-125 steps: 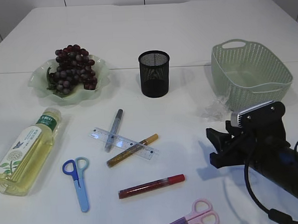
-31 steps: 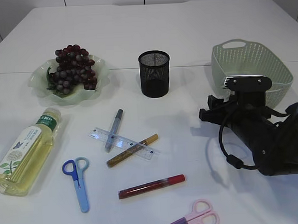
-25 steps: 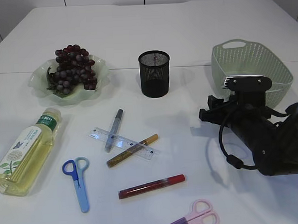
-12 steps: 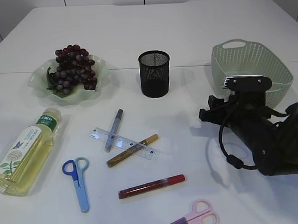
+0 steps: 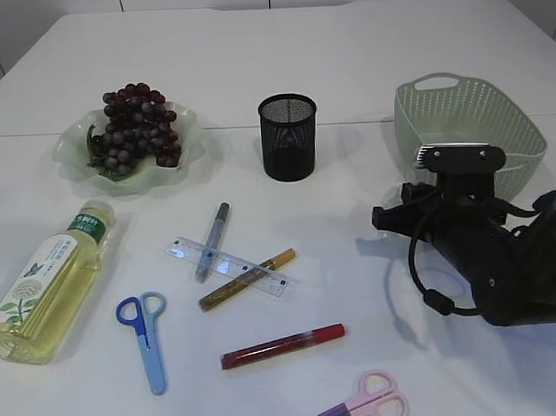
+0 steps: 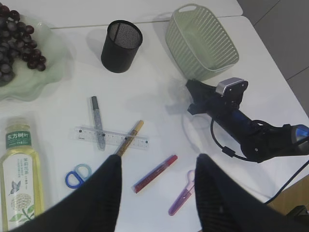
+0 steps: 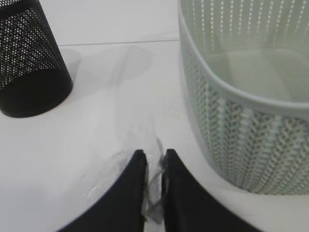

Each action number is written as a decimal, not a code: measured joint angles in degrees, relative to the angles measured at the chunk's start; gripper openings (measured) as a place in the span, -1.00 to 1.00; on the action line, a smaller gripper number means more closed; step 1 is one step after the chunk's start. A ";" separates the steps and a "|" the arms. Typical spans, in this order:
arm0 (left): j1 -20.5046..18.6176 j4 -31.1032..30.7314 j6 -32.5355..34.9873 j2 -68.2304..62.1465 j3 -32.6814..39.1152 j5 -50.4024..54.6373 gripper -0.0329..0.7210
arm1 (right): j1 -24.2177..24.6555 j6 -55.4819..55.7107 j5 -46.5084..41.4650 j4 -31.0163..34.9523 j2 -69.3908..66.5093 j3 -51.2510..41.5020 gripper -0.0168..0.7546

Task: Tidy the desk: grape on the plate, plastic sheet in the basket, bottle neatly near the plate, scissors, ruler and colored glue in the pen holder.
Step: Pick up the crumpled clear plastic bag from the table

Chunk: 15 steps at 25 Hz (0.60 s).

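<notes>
My right gripper (image 7: 153, 153) rests low on the table beside the green basket (image 7: 241, 96). Its jaws are closing on a fold of the crumpled clear plastic sheet (image 7: 155, 188). In the exterior view this gripper (image 5: 383, 216) hides most of the sheet. My left gripper (image 6: 159, 193) hangs open high above the desk, holding nothing. The grape bunch (image 5: 136, 125) lies on the green plate (image 5: 70, 149). A yellow bottle (image 5: 49, 281) lies on its side. The clear ruler (image 5: 232, 264) is crossed by silver glue (image 5: 212, 239) and gold glue (image 5: 247, 279). Red glue (image 5: 282, 346), blue scissors (image 5: 145, 336) and pink scissors (image 5: 363, 404) lie nearer the front.
The black mesh pen holder (image 5: 288, 138) stands upright at the table's middle back, left of the basket (image 5: 497, 122). The right arm (image 5: 505, 271) and its cable lie across the table's right front.
My right gripper's jaws are closing on the plastic sheet. The arm itself has shifted. The left gripper and the other objects have not moved.
</notes>
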State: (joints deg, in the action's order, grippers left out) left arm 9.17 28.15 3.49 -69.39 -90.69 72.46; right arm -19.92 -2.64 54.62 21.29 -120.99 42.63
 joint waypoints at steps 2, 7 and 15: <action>0.00 0.00 0.00 0.00 0.00 0.00 0.05 | 0.00 0.00 -0.73 0.03 0.00 0.00 -0.77; 0.00 0.00 0.00 0.00 0.00 0.00 0.05 | 0.00 0.00 -0.97 0.13 0.00 0.09 -0.92; 0.00 0.05 0.12 0.00 0.00 0.00 0.05 | 0.00 0.00 -1.25 -0.42 0.00 0.09 -0.92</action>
State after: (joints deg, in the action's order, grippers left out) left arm 9.17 28.20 3.62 -69.39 -90.69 72.46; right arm -19.92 -2.64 53.37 20.87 -120.99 42.72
